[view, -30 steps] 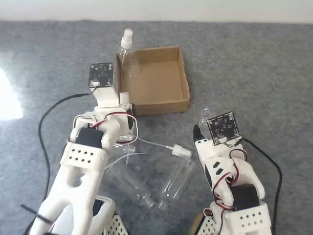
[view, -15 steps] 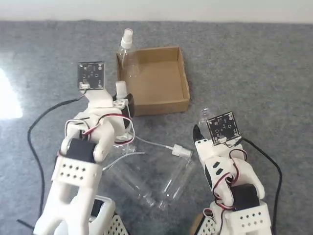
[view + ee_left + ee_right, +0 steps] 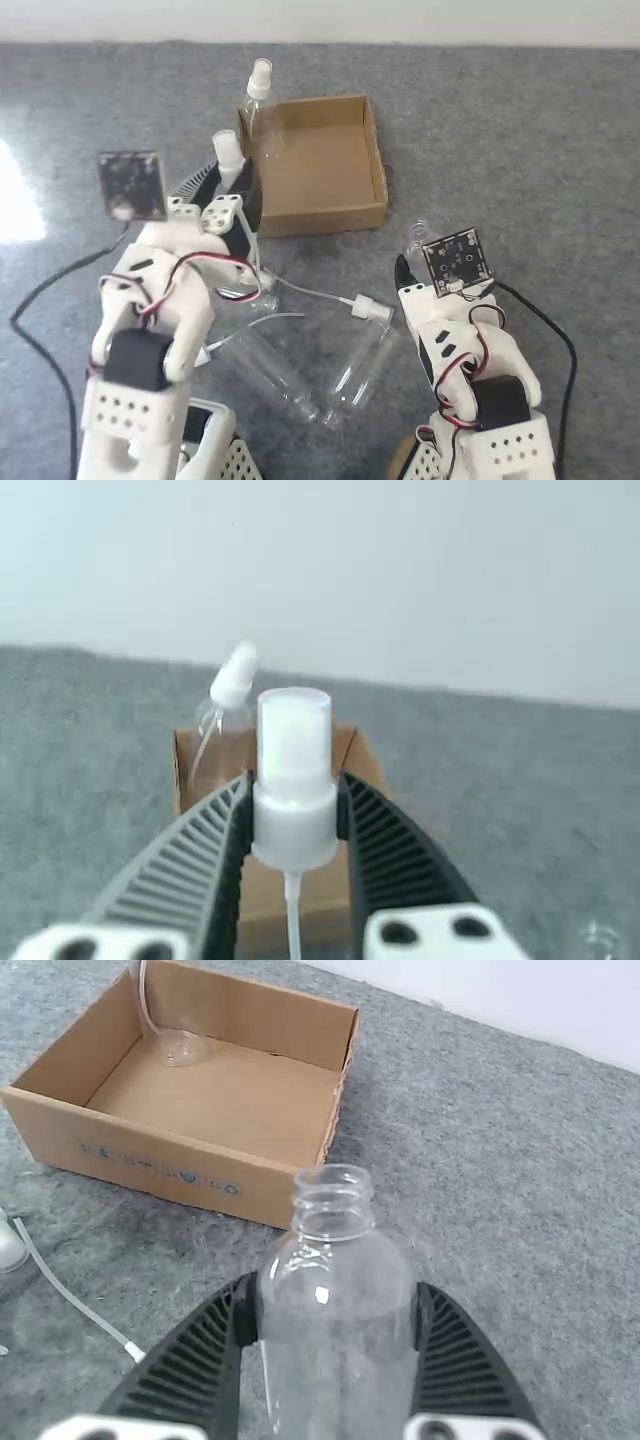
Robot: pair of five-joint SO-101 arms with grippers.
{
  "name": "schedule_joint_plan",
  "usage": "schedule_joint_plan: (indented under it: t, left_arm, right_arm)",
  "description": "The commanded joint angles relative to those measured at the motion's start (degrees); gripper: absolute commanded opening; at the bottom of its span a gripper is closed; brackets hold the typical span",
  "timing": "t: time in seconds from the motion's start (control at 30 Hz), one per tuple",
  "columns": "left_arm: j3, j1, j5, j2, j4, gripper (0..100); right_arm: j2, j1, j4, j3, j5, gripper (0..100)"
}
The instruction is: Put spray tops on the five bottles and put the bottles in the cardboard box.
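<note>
Within left claw [image 3: 293,785], spray top [image 3: 294,750], head outward

Likely a lab bench: grey felt tabletop [image 3: 520,120], plain white wall [image 3: 400,560].

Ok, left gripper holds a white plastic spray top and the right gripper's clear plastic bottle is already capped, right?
Not capped: in the right wrist view the right gripper's clear plastic bottle has an open neck. The left gripper does hold the white plastic spray top.
</note>
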Motion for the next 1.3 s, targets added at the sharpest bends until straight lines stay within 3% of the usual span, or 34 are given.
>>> schedule_joint_plan:
  t: [0.0, 0.1, 0.33, 0.5, 0.87, 1.27]
  left_arm:
    - [-1.71, -0.18, 1.05, -5.19, -1.76, 1]
    - [1.45, -0.26, 5.89, -8.7, -2.11, 1]
    - [6.81, -0.7, 5.71, -18.11, -5.63, 1]
    - [7.6, -7.74, 8.09, -22.86, -6.68, 1]
    - [8.4, -10.11, 9.93, -23.65, -6.95, 1]
    - [8.4, -10.2, 12.57, -23.74, -8.44, 1]
  right_arm:
    - [-1.01, -0.31, -1.19, -1.05, -0.7, 10.8]
    - [-1.01, -1.63, -2.07, -0.88, -0.7, 10.6]
    - [-1.01, -6.81, -5.58, 0.79, -0.62, 10.5]
    - [-1.01, -8.84, -11.65, 3.6, -0.62, 10.8]
    - [-1.01, -12.35, -20.7, 8.0, -0.09, 10.8]
    - [-1.01, -17.98, -22.64, 10.11, 0.0, 10.9]
